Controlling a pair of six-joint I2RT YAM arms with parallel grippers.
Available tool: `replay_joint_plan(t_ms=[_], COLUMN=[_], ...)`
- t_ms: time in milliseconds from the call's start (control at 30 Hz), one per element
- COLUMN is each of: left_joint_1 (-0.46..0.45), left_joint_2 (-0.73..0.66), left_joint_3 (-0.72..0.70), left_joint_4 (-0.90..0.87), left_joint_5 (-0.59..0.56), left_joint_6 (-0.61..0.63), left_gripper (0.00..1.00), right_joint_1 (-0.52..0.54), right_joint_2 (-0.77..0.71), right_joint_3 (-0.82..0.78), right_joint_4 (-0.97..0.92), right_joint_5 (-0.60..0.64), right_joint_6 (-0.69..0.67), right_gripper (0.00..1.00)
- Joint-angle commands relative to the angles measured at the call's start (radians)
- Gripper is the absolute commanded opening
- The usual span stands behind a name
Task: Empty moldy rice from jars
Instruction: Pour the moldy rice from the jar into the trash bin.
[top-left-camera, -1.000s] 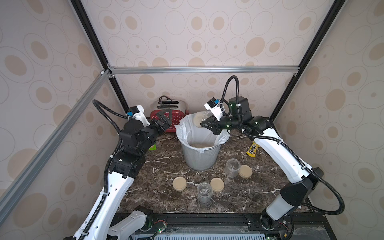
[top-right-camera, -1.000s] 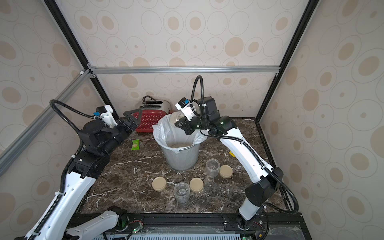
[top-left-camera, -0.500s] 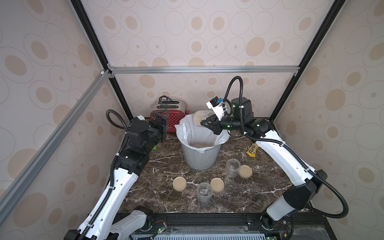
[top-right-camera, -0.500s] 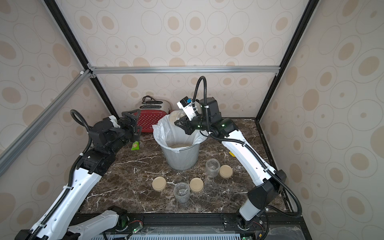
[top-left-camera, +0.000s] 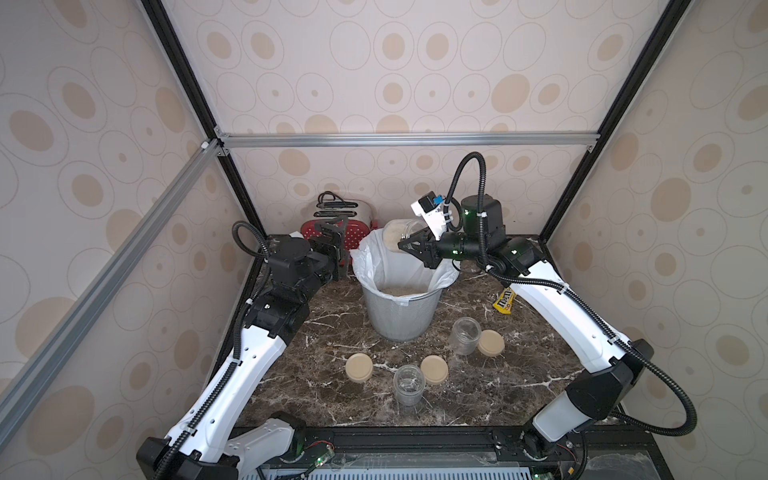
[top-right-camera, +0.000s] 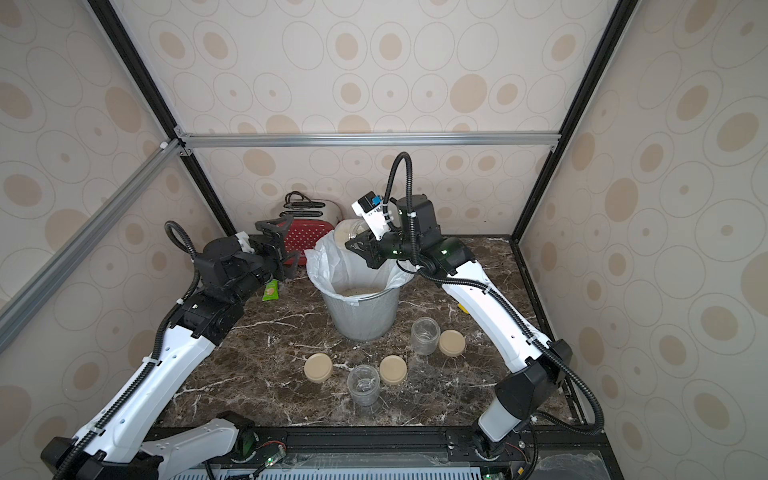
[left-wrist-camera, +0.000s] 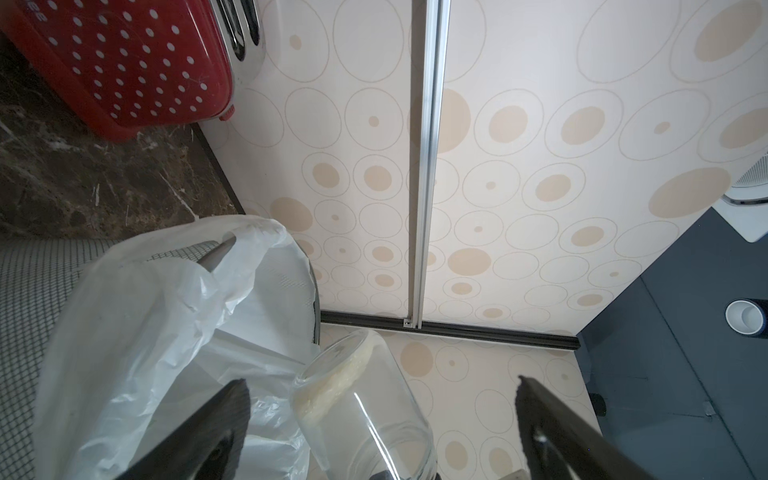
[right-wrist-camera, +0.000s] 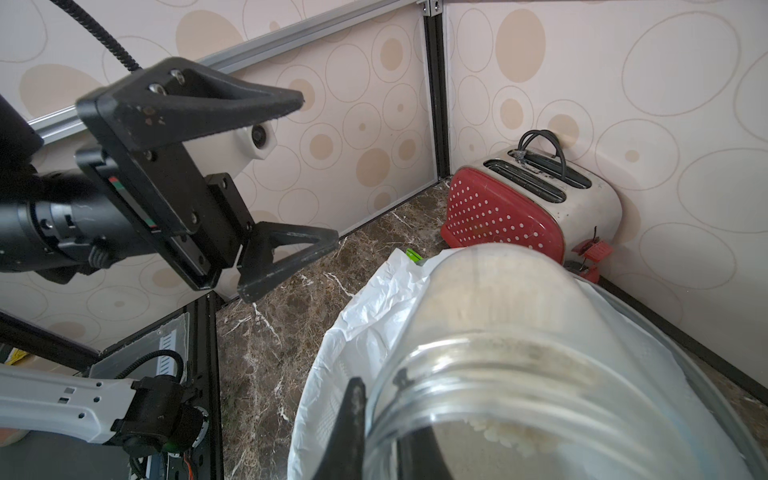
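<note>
My right gripper is shut on the neck of a clear jar, which it holds tipped over the grey mesh bin. In the right wrist view one finger presses on that jar. Moldy rice clings at the jar's raised base end. More rice lies in the bin's white liner. Two empty jars stand on the table among three beige lids. My left gripper hangs open beside the bin's left rim, apart from the held jar.
A red dotted toaster stands at the back wall behind my left gripper. A yellow candy packet lies under my right arm, and a green packet lies left of the bin. Frame posts and walls close in three sides.
My left arm has folded lower and turned its open gripper toward the bin's rim. The right gripper still holds the jar over the bin, its wrist slightly raised.
</note>
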Motion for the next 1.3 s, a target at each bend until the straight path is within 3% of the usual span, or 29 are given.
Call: replay_joint_plan(t_ms=[0,867,1267], left_joint_1=[-0.028,-0.076,-0.127], left_joint_2=[0.019,0.146,0.204], left_joint_3=[0.018,0.046,0.072], left_joint_4=[0.058,0.173,0.226], left_joint_5=[-0.011,0.050,0.053], left_joint_6=[-0.064,-0.171,-0.221], left_gripper=[0.99,0.99,0.99], right_joint_1=[0.013,0.024,0.027], right_joint_2=[-0.030,-0.051,-0.054], right_joint_3=[0.021,-0.017,-0.051], right_joint_4=[0.119,0.171,0.296], right_joint_5=[-0.011,-0.002,-0.045], right_joint_6=[-0.010,0.010,0.078], right_gripper=[0.00,0.00,0.00])
